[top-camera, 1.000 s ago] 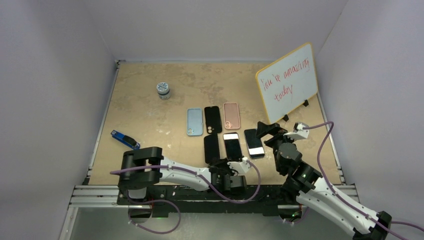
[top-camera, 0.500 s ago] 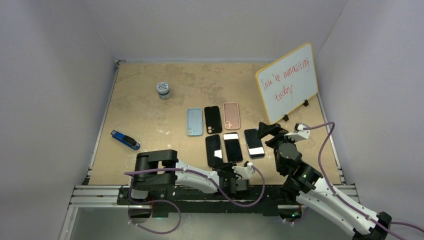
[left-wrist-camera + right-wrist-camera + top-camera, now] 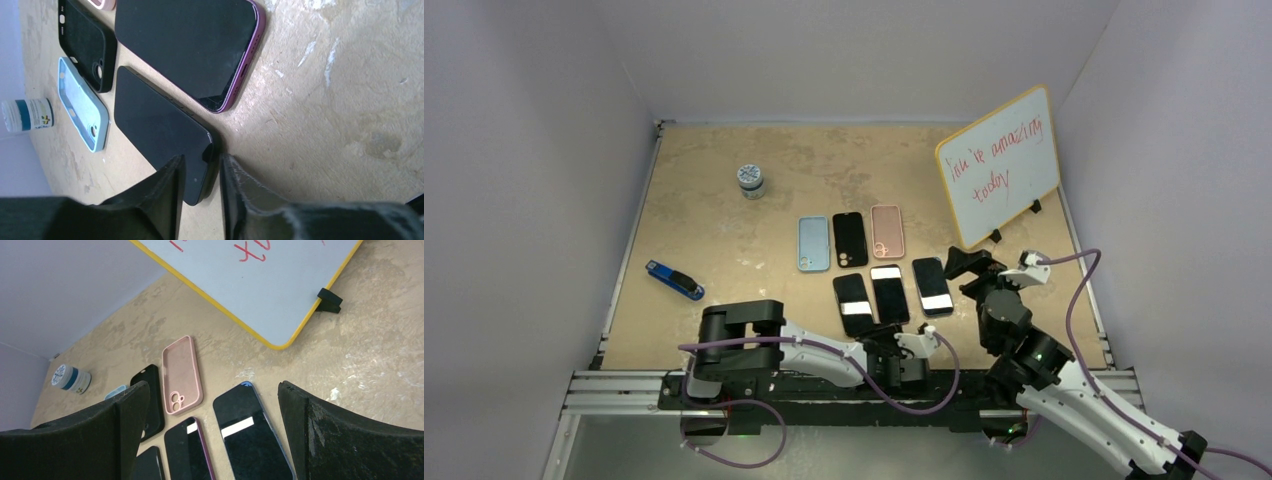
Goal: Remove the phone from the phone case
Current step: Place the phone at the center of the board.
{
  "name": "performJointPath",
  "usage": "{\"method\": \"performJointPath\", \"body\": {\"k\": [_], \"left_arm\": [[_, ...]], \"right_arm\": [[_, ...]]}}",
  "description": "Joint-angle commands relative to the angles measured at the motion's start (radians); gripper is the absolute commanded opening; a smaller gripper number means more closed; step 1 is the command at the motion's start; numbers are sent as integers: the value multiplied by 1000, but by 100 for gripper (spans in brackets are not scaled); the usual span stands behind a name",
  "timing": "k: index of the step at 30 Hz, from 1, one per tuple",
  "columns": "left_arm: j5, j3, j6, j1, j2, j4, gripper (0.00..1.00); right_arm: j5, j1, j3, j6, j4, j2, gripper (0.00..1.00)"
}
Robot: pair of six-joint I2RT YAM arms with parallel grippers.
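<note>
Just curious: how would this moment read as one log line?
left gripper: slightly open, straddling corner of black phone | right gripper: open, hovering

Tan tabletop (image 3: 724, 230), mottled with pale scuffs. At centre, a light blue phone case (image 3: 813, 244), a black phone case (image 3: 850, 239) and a pink phone case (image 3: 887, 231).

Toward six o'clock from them are three black-screened phones:
- an all-black phone (image 3: 853, 304)
- a purple-edged phone (image 3: 889, 294)
- a blue-edged phone (image 3: 932, 287)

At two o'clock, a yellow-framed whiteboard (image 3: 1001, 165) with red handwriting. At eleven o'clock, a white jar (image 3: 750, 179) with a blue band. At eight o'clock, a blue-and-black stapler (image 3: 674, 280).
</note>
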Motion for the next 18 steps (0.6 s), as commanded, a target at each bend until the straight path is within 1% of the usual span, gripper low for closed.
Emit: {"method": "performJointPath", "body": {"k": [1, 6, 9, 11, 15, 18], "left_arm": [[45, 25, -22, -1, 17, 12, 41], [25, 28, -58, 15, 4, -41, 48], [49, 17, -62, 21, -58, -44, 52], [95, -5, -61, 44, -121, -21, 54], [219, -62, -68, 147, -281, 28, 56], [267, -99, -83, 238, -417, 48, 60]], "right_arm": [[62, 0, 23, 12, -47, -30, 99], [73, 0, 42, -1, -90, -69, 99], [85, -1, 67, -22, -135, -90, 99], [96, -1, 88, -30, -180, -103, 99], [112, 0, 140, -27, -285, -133, 99], [122, 0, 178, -19, -352, -174, 99]]}}
